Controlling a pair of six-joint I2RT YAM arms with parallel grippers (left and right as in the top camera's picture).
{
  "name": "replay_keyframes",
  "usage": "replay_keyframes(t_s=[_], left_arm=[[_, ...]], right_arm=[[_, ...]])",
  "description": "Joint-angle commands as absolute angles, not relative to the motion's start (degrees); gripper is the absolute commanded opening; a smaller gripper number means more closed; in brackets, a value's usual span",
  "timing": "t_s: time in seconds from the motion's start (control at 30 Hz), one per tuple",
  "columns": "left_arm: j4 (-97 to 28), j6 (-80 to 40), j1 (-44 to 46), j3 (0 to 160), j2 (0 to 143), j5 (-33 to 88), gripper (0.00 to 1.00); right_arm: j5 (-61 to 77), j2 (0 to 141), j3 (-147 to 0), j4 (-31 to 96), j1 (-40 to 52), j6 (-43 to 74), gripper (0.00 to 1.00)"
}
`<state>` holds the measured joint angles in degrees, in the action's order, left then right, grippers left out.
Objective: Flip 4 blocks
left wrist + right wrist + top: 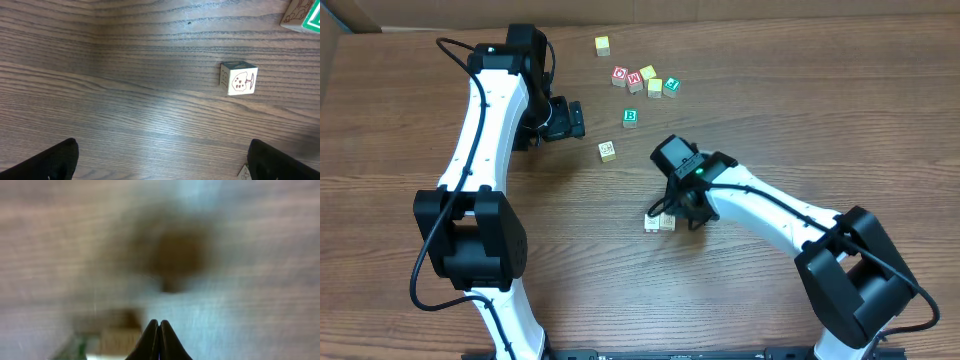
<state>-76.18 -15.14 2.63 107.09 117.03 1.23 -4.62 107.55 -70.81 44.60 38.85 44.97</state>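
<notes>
The green B block point(630, 117) lies letter-up. Near it, the cream block point(239, 78) shows a brown tree drawing on 1 side. Well apart, a pale block point(651, 224) touches its twin point(667, 221).

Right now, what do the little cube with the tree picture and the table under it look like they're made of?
The cube looks like wood: pale cream matte faces, a printed brown tree and softly rounded edges. The table shows dark brown wood grain with a slight sheen. It could be solid wood or a laminate; the pictures cannot settle that.
</notes>
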Motion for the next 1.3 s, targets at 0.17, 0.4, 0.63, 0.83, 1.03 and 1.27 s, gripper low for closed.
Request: replay_keyframes(t_s=[0.17,0.4,0.63,0.83,1.03,1.27], left_arm=[[-76.07,-16.34,3.14,107.04,115.83,1.08,1.0],[-76.07,-16.34,3.14,107.04,115.83,1.08,1.0],[-76.07,-16.36,3.14,107.04,115.83,1.08,1.0],[-76.07,-16.36,3.14,107.04,115.83,1.08,1.0],[-76.09,-16.36,3.14,107.04,115.83,1.1,1.0],[-76.12,-16.34,3.14,107.04,115.83,1.08,1.0]], right_arm=[[-0.34,107.59,-72.18,37.41,37.43,39.99,0.04],[0.36,107.59,-72.03,40.42,37.54,40.01,0.04],[1.56,107.59,-71.94,40.16,37.58,39.57,0.04],[1.67,107.59,-71.94,39.72,37.76,37.39,0.04],[1.63,107.59,-71.64,39.48,39.2,33.98,0.04],[1.67,107.59,-71.2,39.31,39.42,34.0,0.04]])
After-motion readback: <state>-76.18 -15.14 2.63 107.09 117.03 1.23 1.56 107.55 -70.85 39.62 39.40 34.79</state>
